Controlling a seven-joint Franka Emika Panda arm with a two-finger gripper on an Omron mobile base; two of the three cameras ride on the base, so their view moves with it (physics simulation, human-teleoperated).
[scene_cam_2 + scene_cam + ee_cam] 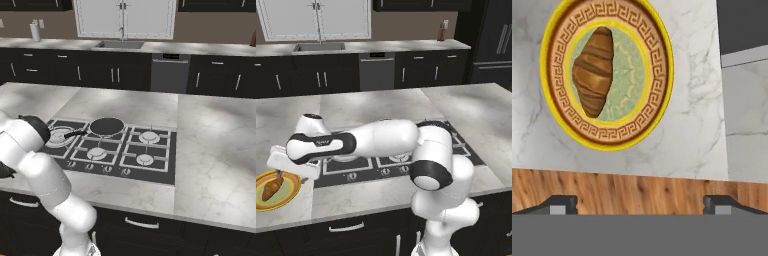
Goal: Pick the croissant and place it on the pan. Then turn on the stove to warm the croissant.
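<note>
The croissant (594, 70) lies golden-brown on the left half of a yellow-rimmed plate with a green centre (657, 110). In the left base view the same croissant (271, 189) and plate (287, 196) sit at the counter's front left corner. My gripper (278, 175) hangs just above them, and in the hand view the gripper (640, 205) stands open, its fingertips (562, 204) wide apart with nothing between. The black pan (106, 126) rests on a rear burner of the stove (150, 150). The arm hides much of the stove (356, 167).
The plate is close to the counter's front edge, with wooden floor (637, 185) beyond it. Knobs (105, 169) line the stove's front. A sink (318, 47) and dark cabinets stand along the back wall. Bare marble counter (215, 150) spreads right of the stove.
</note>
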